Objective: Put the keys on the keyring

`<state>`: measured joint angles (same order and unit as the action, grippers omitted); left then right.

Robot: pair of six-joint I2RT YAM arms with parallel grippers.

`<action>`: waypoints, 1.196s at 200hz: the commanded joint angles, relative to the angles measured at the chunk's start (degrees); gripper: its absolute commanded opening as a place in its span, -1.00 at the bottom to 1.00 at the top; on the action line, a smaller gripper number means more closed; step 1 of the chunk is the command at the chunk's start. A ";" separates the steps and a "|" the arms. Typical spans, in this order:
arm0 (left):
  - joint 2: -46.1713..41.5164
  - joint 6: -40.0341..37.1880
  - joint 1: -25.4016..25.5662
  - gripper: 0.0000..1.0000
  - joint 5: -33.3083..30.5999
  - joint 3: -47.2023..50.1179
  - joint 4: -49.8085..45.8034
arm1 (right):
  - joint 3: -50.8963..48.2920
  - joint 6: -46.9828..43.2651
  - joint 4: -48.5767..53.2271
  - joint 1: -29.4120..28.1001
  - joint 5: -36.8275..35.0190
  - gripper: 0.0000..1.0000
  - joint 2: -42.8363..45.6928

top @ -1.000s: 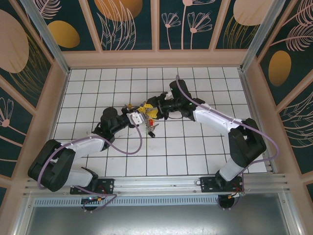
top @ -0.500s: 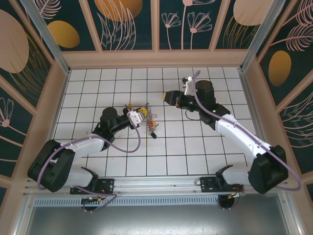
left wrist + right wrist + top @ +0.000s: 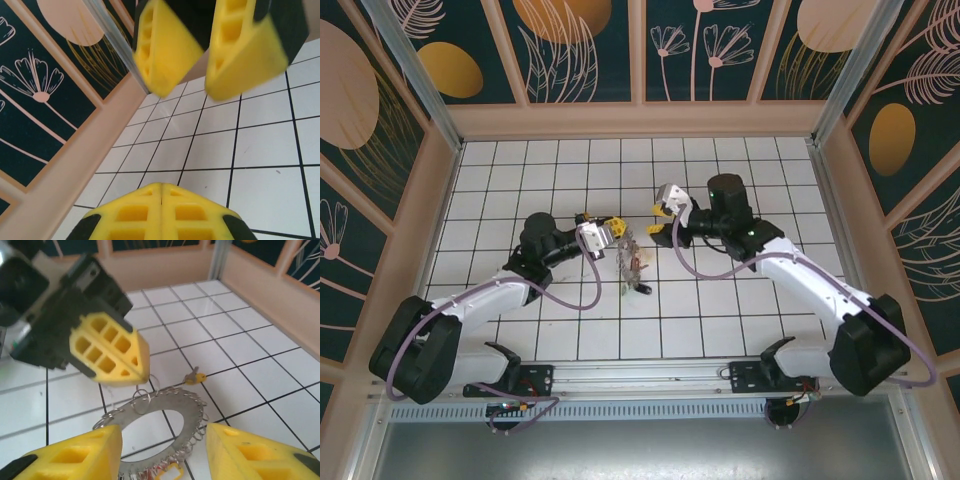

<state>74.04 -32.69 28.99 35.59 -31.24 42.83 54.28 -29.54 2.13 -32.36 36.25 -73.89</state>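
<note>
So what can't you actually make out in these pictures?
- Top view: the keys on the keyring are too small to count or tell colours.
- Right wrist view: the keyring's lower part is cut off by the bottom edge, between the right fingers.
- Left wrist view: the shut left fingers hide whatever they pinch.
- Right wrist view: the loose yellow key is blurred, its blade unclear.

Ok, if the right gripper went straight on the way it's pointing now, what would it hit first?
Probably the keyring, hanging from the shut left gripper right ahead of the open right gripper. The left gripper itself is just beyond, though depth is unclear.
</note>
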 commanded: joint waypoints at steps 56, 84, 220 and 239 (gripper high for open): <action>-1.28 22.32 -5.35 -0.79 -9.15 0.73 5.79 | -2.33 -12.74 5.28 -1.82 -4.20 -0.10 -4.68; -6.45 38.36 -9.84 -0.46 -24.25 -0.47 -5.53 | -2.37 -15.26 2.53 -8.29 -4.26 -0.10 -7.95; -6.44 66.48 -33.06 0.56 -13.56 -5.32 -50.04 | 32.56 -31.62 25.66 -19.95 1.55 -0.20 -46.20; -4.52 67.23 -34.82 0.54 -11.13 -5.06 -49.57 | 31.20 -30.48 23.89 -21.19 1.47 -0.17 -45.96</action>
<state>67.46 30.98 -3.64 18.81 -36.97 -4.86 84.93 -58.39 21.28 -52.25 35.68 -119.48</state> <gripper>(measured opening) 0.776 0.412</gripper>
